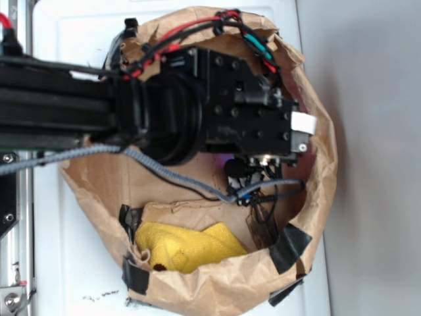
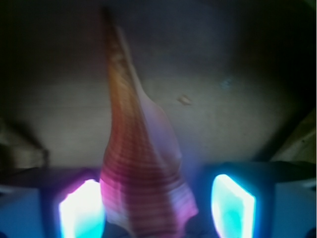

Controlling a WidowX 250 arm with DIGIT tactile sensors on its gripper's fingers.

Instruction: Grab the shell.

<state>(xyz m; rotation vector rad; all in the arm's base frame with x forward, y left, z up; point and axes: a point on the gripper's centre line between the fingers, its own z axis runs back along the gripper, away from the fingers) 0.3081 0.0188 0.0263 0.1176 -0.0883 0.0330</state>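
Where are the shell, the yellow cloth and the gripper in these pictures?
shell [image 2: 143, 168], wrist view, on its striped wide body.
yellow cloth [image 1: 187, 247], exterior view, on its middle.
gripper [image 2: 156, 206], wrist view, midway between the two glowing fingertips.

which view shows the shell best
The wrist view. The shell fills the middle of the frame, striped whorls near the camera and thin tail pointing away, lying between the glowing fingers of the open gripper. In the exterior view the arm hides it; only the paper bag and a yellow cloth show.
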